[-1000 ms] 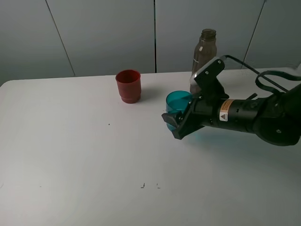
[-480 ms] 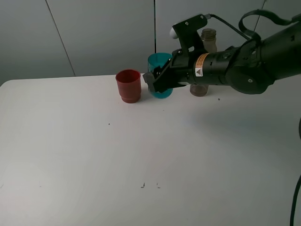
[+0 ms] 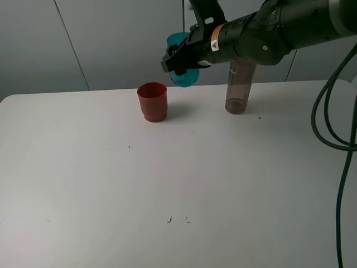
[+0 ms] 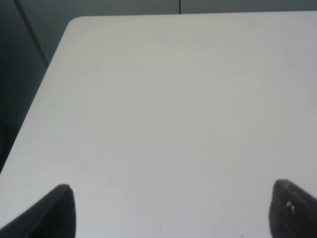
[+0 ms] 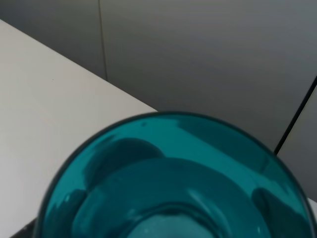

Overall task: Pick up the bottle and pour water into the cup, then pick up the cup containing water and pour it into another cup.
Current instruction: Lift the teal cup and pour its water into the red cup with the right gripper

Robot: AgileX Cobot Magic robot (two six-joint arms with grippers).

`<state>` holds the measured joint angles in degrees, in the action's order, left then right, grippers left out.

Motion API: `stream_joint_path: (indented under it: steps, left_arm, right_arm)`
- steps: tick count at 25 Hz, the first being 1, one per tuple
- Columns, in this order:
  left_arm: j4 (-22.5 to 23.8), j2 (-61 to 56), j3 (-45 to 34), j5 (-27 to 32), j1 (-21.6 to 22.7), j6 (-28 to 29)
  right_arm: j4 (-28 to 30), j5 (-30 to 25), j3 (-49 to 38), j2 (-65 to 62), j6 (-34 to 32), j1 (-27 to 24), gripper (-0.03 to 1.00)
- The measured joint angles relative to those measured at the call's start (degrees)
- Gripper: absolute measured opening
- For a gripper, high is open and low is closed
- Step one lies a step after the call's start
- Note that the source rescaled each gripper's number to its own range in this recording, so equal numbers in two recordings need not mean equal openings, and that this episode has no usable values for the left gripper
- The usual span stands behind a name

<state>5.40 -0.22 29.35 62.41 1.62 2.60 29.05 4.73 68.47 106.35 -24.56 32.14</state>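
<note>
My right gripper point(image 3: 177, 60) is shut on the teal cup point(image 3: 186, 79) and holds it in the air, tilted, just up and to the right of the red cup point(image 3: 152, 101). The red cup stands upright on the white table point(image 3: 167, 178). In the right wrist view the teal cup point(image 5: 173, 178) fills the lower half of the frame, seen from its mouth. The smoky bottle point(image 3: 240, 89) stands behind my right arm, its top hidden by the arm. In the left wrist view my left gripper point(image 4: 171, 208) is open over bare table, only its two fingertips point(image 4: 59, 208) showing.
A grey panelled wall point(image 3: 111, 39) runs behind the table's far edge. Black cables point(image 3: 346, 139) hang down at the right side. In the left wrist view the table's left edge and corner point(image 4: 69, 25) border a dark drop.
My right arm has lifted the teal cup from the table beside the bottle, carried it up and to the left, and now holds it tilted near the red cup.
</note>
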Motion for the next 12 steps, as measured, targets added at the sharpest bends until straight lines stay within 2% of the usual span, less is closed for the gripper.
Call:
stream_joint_path:
  steps: [12]
  left_arm:
    - [0.00,0.00,0.00,0.00,0.00,0.00]
  right_arm:
    - [1.55,-1.81,17.42,14.69,0.00,-0.16,0.16]
